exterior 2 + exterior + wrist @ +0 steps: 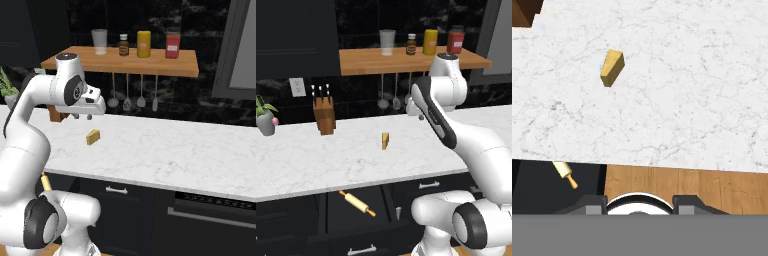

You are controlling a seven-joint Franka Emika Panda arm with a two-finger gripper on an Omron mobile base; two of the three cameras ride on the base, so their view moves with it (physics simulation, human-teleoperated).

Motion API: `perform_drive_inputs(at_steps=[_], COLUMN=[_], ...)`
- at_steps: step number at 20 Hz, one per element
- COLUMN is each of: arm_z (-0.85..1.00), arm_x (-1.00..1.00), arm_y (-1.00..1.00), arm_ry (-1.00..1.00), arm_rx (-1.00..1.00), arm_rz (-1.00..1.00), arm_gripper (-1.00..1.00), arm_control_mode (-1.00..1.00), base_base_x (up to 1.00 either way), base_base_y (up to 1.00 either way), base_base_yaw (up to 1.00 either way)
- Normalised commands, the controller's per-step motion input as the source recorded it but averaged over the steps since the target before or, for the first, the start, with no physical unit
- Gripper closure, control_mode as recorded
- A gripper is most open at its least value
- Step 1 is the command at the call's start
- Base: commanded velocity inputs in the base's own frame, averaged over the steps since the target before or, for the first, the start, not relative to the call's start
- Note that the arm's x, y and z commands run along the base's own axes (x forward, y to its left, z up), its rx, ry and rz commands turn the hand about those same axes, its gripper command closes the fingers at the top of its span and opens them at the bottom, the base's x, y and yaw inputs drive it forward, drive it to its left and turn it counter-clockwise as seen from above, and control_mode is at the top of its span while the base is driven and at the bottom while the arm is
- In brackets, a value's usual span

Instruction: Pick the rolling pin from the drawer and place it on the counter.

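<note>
The rolling pin (357, 203) lies diagonally in the open drawer (336, 216) below the counter (331, 160), pale tan with orange handles. The hand view shows one end of the rolling pin (564, 173) past the counter's front edge, and the right base view shows a short stretch of the rolling pin (46, 181) beside my arm. My gripper (82, 117) hangs above the counter (165, 150), pointing down, well above and to the right of the drawer. In the hand view the gripper (639, 204) is open, with nothing between its fingertips (594, 205).
A small yellow wedge block (385, 141) stands on the counter near the gripper. At the back left are a knife block (324, 116) and a potted plant (265, 120). A wooden shelf (406, 59) with a cup and jars, and hanging utensils (393, 97), are behind.
</note>
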Motion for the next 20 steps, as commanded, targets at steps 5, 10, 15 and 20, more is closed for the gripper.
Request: perform_drive_inputs(at_steps=[5, 10, 15, 20], arm_z=[-0.16, -0.47, -0.51, -0.13], arm_x=[-0.55, -0.70, -0.39, -0.02], arm_y=[-0.02, 0.00, 0.16, 0.16], arm_ry=[0.00, 0.00, -0.04, 0.00], arm_rx=[0.00, 0.00, 0.00, 0.00], arm_rz=[0.03, 0.03, 0.00, 0.00], arm_gripper=[-1.00, -1.00, -1.00, -1.00], arm_control_mode=[-1.00, -1.00, -1.00, -1.00], base_base_x=[0.00, 0.00, 0.00, 0.00], base_base_y=[0.00, 0.00, 0.00, 0.00], base_base_yaw=[0.00, 0.00, 0.00, 0.00])
